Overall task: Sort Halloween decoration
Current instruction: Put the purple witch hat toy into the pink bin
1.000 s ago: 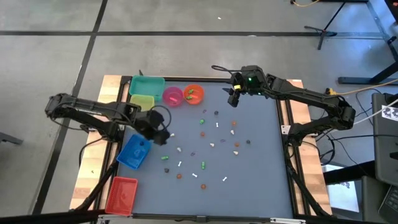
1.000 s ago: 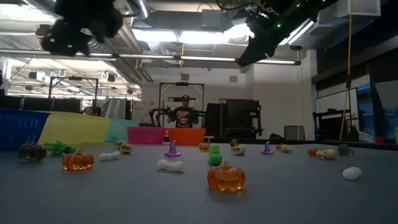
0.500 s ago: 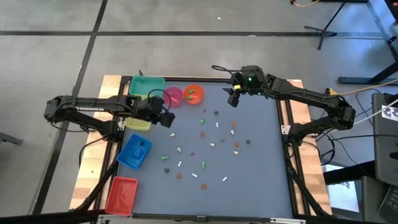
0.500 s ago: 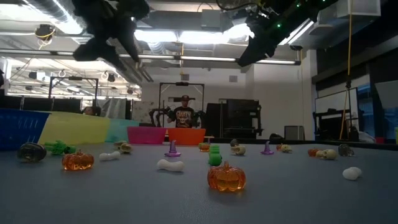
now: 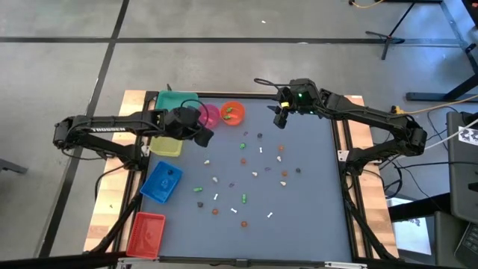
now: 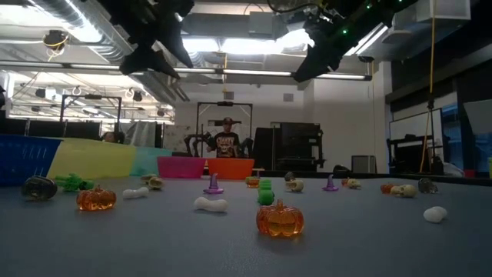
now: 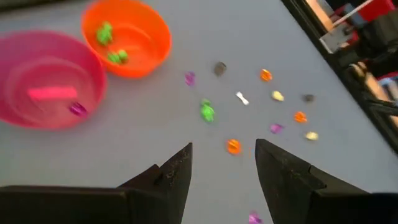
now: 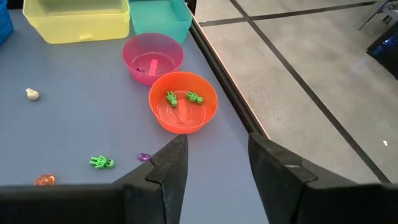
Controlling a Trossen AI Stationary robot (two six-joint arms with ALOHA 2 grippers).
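The tiny plastic Halloween trinkets [image 5: 254, 173] (white, orange, green and dark purple) lie scattered over the middle of the grey-blue desk [image 5: 314, 217], well apart from one another. In the low view a translucent orange pumpkin [image 6: 280, 219] sits nearest, with a white bone [image 6: 211, 204] and a green figure [image 6: 265, 191] behind it.

The left gripper [image 5: 203, 135] hangs above the desk just beside the round pink plastic bowl [image 5: 208, 116]; its fingers [image 7: 177, 171] stand apart with nothing between them. The pink bowl holds a purple trinket [image 7: 78, 109] and a flat pink piece, and the round orange plastic bowl [image 5: 232, 113] next to it holds two green figures [image 8: 194, 97].

The right gripper [image 5: 280, 117] hovers near the far edge of the desk, beside the orange bowl, its fingers [image 8: 168, 168] also parted and empty.

Along the left side stand a teal rectangular bin [image 5: 176, 101], a yellow one [image 5: 167, 146] partly under the left arm, a blue one [image 5: 160, 181] and a red one [image 5: 146, 234]. A person [image 6: 227, 142] stands in the room beyond.
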